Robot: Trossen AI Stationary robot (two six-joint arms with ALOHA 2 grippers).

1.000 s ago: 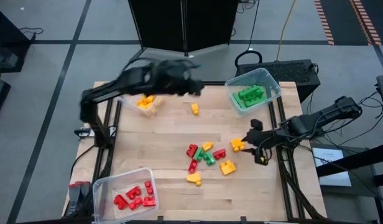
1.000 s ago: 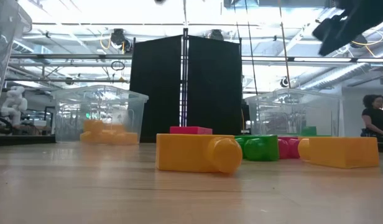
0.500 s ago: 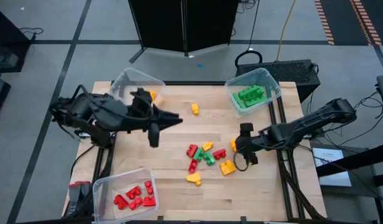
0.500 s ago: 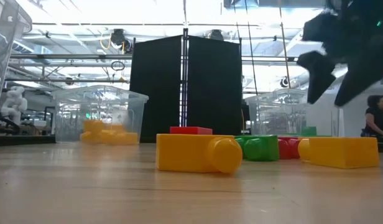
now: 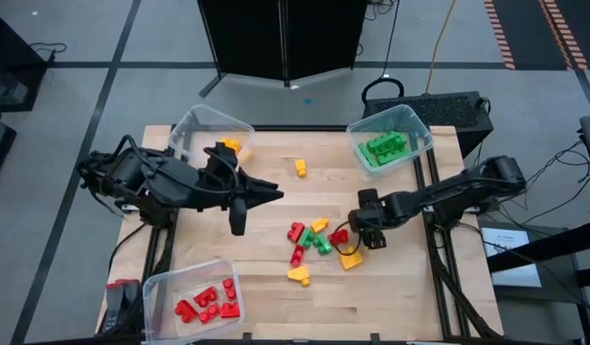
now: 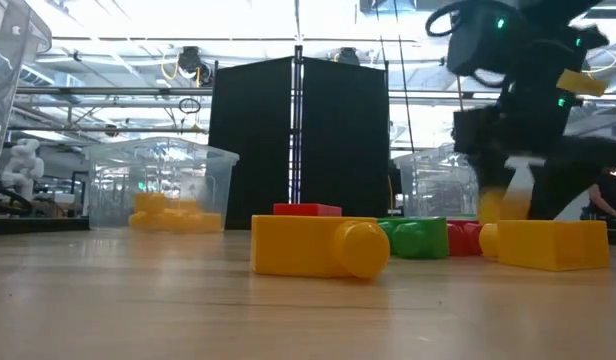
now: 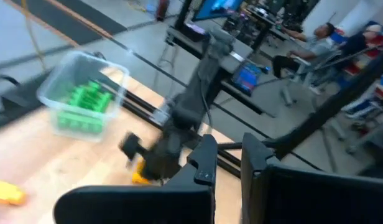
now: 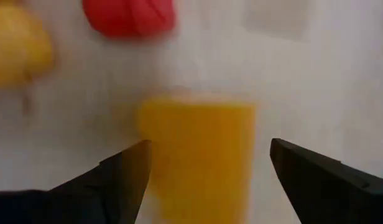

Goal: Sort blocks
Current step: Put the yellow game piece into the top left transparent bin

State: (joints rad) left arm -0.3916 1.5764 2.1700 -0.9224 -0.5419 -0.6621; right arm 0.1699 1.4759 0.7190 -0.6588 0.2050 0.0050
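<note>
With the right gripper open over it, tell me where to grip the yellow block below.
Come straight down on the yellow block. It lies flat on the table, its two long sides parallel and in line with the right gripper's open fingers, one either side. Closing across its narrow width, around mid-length, looks the surest hold.

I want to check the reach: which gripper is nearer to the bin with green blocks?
Right. The right gripper is below the green bin; the left gripper sits farther, mid-table.
</note>
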